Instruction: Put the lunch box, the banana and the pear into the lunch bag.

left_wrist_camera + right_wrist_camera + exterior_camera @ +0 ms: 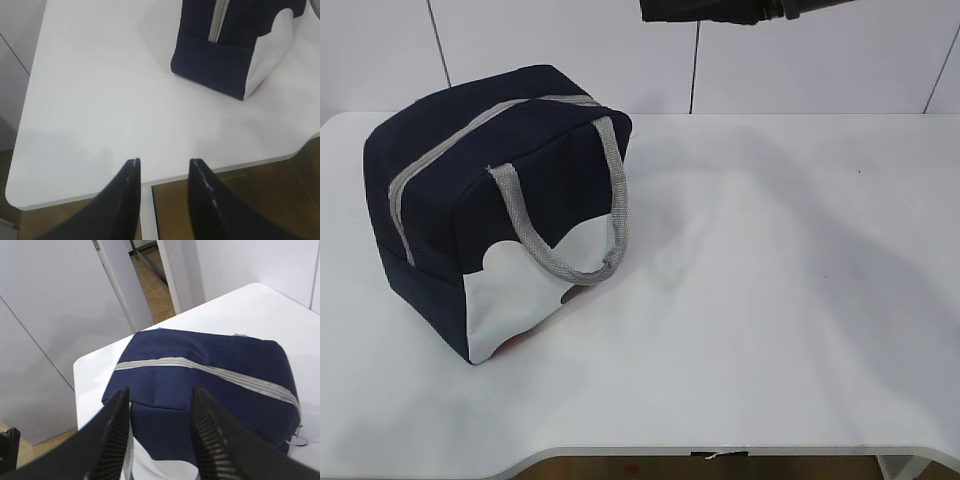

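Observation:
The navy-blue lunch bag (490, 200) with a white lower front panel stands on the left of the white table (770, 300). Its grey zipper runs shut over the top and its grey handle hangs down the front. It also shows in the left wrist view (225, 45) and the right wrist view (210, 385). My left gripper (164, 162) is open and empty above the table's near edge, well apart from the bag. My right gripper (160, 392) is open and empty, high above the bag. The lunch box, the banana and the pear are out of view.
A dark part of the right arm (720, 10) shows at the top edge of the exterior view. White wall panels stand behind the table. Brown floor (240, 205) lies beyond the table's rounded edge.

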{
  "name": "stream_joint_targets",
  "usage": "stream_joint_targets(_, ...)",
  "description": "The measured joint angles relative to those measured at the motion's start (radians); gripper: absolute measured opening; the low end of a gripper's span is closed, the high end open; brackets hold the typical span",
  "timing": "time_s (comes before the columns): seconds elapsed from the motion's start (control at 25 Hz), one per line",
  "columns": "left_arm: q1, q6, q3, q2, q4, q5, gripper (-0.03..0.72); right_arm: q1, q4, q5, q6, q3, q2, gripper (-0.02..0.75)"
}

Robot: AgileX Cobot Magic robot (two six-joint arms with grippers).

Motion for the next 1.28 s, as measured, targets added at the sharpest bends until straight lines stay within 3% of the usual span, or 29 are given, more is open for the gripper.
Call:
stream_joint_targets(0.6,0.0,-0.002,0.0,0.0,0.0,0.0,0.245,0.0,0.0,0.133,-0.018,0.103,0.002,0.334)
stream_joint_targets(0.92,0.0,-0.002,0.0,0.0,0.0,0.0,0.245,0.0,0.0,0.37,-0.096,0.151,-0.02,0.334)
stream_joint_targets(1.28,0.0,-0.002,0.0,0.0,0.0,0.0,0.245,0.0,0.0,0.523,-0.271,0.216,-0.068,0.334)
